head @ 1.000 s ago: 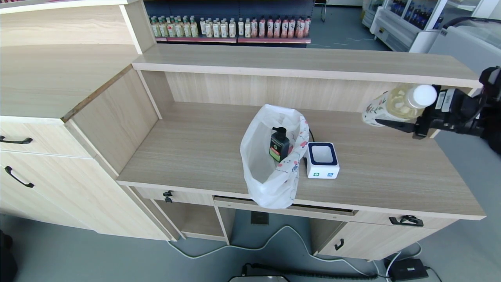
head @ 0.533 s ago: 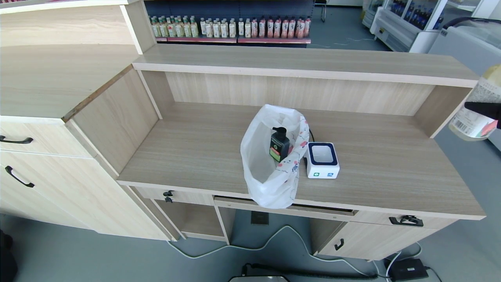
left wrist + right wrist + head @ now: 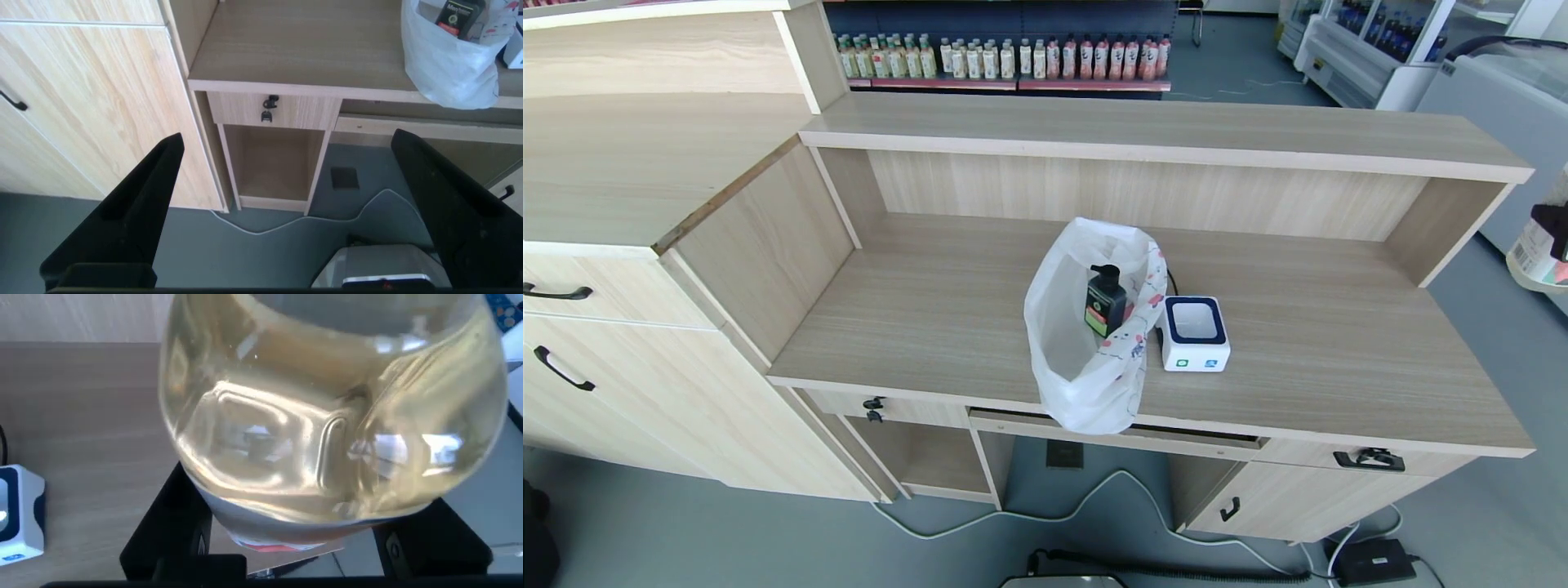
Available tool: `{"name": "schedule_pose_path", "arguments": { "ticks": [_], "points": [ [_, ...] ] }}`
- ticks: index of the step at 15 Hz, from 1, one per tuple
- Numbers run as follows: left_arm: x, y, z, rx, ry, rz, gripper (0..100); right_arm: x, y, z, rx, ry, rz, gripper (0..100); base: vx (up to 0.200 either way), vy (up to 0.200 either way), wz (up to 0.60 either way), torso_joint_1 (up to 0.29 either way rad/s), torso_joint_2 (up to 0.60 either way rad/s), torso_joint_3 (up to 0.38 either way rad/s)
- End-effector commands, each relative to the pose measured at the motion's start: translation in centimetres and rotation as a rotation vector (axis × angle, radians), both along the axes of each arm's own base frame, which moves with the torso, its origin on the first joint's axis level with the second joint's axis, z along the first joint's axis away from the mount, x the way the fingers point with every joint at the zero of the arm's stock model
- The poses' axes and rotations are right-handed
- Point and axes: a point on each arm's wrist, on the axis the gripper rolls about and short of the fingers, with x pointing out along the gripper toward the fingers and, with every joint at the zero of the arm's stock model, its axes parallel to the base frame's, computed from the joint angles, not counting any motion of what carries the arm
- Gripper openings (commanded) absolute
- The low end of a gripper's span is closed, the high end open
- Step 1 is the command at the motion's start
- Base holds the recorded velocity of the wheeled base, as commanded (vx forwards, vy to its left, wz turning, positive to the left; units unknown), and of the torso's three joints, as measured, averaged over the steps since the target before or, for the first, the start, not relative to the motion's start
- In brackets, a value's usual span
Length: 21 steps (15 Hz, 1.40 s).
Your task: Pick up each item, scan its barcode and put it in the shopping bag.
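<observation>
Gripping a clear, round plastic bottle of pale yellow liquid (image 3: 327, 416) between the black fingers (image 3: 176, 527) of the right gripper (image 3: 306, 535), one finger pressed to each flank, with a strip of red label just above the palm. Carrying it off the right end of the pale wooden checkout counter (image 3: 931, 310), in the air at the head view's right edge (image 3: 1539, 255), well apart from everything on the worktop. Spread wide and holding nothing at the left gripper (image 3: 288, 147), parked before the counter's front, over the grey floor. Farther out on the worktop: a small white box scanner with a dark blue rim round its window (image 3: 1195, 333), and touching its left side a thin white plastic shopping bag (image 3: 1086, 376), mouth open and upright. Already standing inside the bag, a black pump-top bottle with a red and green label (image 3: 1105, 304). Judged as the bagging step for the second item: picked up, most likely already scanned, not yet bagged. Cannot tell from here which side of the bottle carries the barcode. Next, probably: swing the bottle in over the worktop straight to the bag mouth, lowering beside the pump bottle without pushing the soft rim shut or knocking the scanner sideways.
</observation>
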Motion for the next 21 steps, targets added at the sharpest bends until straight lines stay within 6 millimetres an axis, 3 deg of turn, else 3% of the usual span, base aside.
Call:
{"name": "schedule_pose_path", "arguments": {
  "ticks": [1, 6, 7, 10, 11, 14, 18, 21],
  "points": [
    [0.0, 0.0, 0.0, 0.0, -0.001, 0.001, 100, 0.5, 1.2, -0.5, -0.027, 0.024, 0.039, 0, 0.0, 0.0, 0.0, 0.0, 0.0, 0.0],
    [0.0, 0.0, 0.0, 0.0, -0.001, 0.001, 100, 1.5, 4.6, -0.6, -0.067, -0.004, 0.201, 0, 0.0, 0.0, 0.24, 0.001, 0.0, -0.001],
    [0.0, 0.0, 0.0, 0.0, -0.001, 0.001, 100, 2.5, 6.7, -0.6, -0.071, -0.026, 0.28, 0, 0.0, 0.0, 0.6, -0.002, 0.0, 0.002],
    [0.0, 0.0, 0.0, 0.0, -0.001, 0.001, 100, 4.9, 9.7, -0.6, -0.072, -0.028, 0.383, 0, 0.0, 0.0, 0.6, -0.001, 0.0, 0.001],
    [0.0, 0.0, 0.0, 0.0, -0.001, 0.001, 100, 5.7, 11.1, -1.2, -0.071, -0.009, 0.428, 0, 0.0, 0.0, 0.6, 0.007, 0.0, -0.007],
    [0.0, 0.0, 0.0, 0.0, -0.001, 0.001, 100, 6.4, 12.4, -3.0, -0.082, 0.049, 0.524, 0, 0.0, 0.0, 0.4, 0.002, 0.0, 0.003],
    [0.0, 0.0, 0.0, 0.0, -0.001, 0.001, 100, 6.6, 12.9, -7.3, -0.053, 0.188, 0.641, 0, 0.0, 0.0, 0.0, 0.0, 0.0, 0.0],
    [0.0, 0.0, 0.0, 0.0, -0.001, 0.001, 100, 7.7, 13.2, -9.7, -0.014, 0.165, 0.648, 0, 0.0, 0.0, 0.0, 0.0, 0.0, 0.0]
  ]
}}
